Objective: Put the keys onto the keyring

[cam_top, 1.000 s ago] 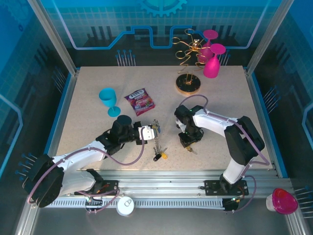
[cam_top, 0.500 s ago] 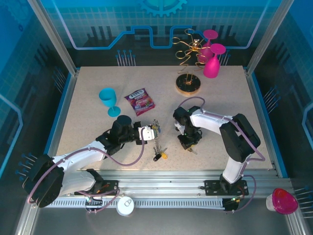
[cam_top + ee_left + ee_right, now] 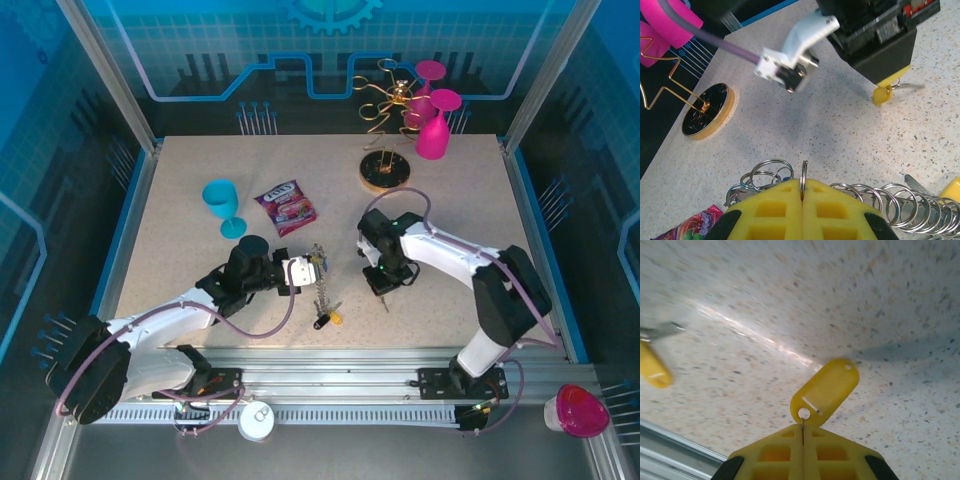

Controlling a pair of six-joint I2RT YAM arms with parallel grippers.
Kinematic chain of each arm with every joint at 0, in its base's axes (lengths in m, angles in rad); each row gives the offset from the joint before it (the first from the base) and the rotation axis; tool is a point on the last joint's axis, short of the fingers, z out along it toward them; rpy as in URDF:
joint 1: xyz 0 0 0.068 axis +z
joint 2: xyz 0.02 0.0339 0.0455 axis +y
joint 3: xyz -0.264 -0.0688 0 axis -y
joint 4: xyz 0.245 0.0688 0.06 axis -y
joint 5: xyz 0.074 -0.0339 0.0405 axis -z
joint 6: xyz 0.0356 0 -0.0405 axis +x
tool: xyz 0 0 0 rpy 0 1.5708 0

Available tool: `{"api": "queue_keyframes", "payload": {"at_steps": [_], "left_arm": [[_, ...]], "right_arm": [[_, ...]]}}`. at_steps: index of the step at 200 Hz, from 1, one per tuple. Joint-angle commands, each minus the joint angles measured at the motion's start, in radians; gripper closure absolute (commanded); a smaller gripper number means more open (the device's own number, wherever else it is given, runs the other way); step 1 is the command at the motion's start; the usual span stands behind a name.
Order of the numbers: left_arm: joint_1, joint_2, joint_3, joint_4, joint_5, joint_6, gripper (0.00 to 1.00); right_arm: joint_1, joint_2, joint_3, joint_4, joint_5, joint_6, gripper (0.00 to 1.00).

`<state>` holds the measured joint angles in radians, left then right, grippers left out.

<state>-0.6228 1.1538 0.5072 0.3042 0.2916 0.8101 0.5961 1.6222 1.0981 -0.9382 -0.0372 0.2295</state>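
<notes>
Right pincer (image 3: pixel 802 426): pads pressed together, pinching the small ring of a yellow-tagged key (image 3: pixel 825 390); whether the tag touches the speckled worktop (image 3: pixel 865 300) cannot be told. Left pincer (image 3: pixel 803 181): pressed together on the thin keyring (image 3: pixel 803 170), with its chain (image 3: pixel 900 200) coiled just beside. Second yellow key (image 3: pixel 652 371): lying nearby on the worktop.

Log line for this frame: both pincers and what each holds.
left pincer: shut on keyring | right pincer: shut on yellow key | key not yet on keyring
</notes>
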Motion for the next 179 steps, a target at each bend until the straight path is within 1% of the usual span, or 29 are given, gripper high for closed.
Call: {"api": "queue_keyframes", "payload": {"at_steps": [1,28,50,110,155,179], "left_arm": [[0.008,-0.023,-0.001,0.034,0.006,-0.047,1.0],[0.007,-0.015,-0.003,0.044,0.003,-0.053,1.0],[0.007,-0.003,-0.007,0.066,0.002,-0.054,1.0],[0.007,0.016,-0.02,0.099,0.003,-0.055,1.0],[0.006,0.018,-0.022,0.101,0.004,-0.052,1.0],[0.007,0.021,-0.02,0.1,0.003,-0.048,1.0]], "right_arm": [[-0.012,-0.026,-0.04,0.063,-0.098,0.073,1.0],[-0.012,-0.014,-0.065,0.165,-0.119,0.195,1.0],[-0.012,0.027,-0.054,0.188,-0.099,0.231,1.0],[-0.033,0.132,-0.017,0.191,-0.081,0.236,1.0],[-0.039,0.166,0.002,0.182,-0.094,0.221,1.0],[-0.039,0.182,0.005,0.176,-0.098,0.214,0.95]]}}
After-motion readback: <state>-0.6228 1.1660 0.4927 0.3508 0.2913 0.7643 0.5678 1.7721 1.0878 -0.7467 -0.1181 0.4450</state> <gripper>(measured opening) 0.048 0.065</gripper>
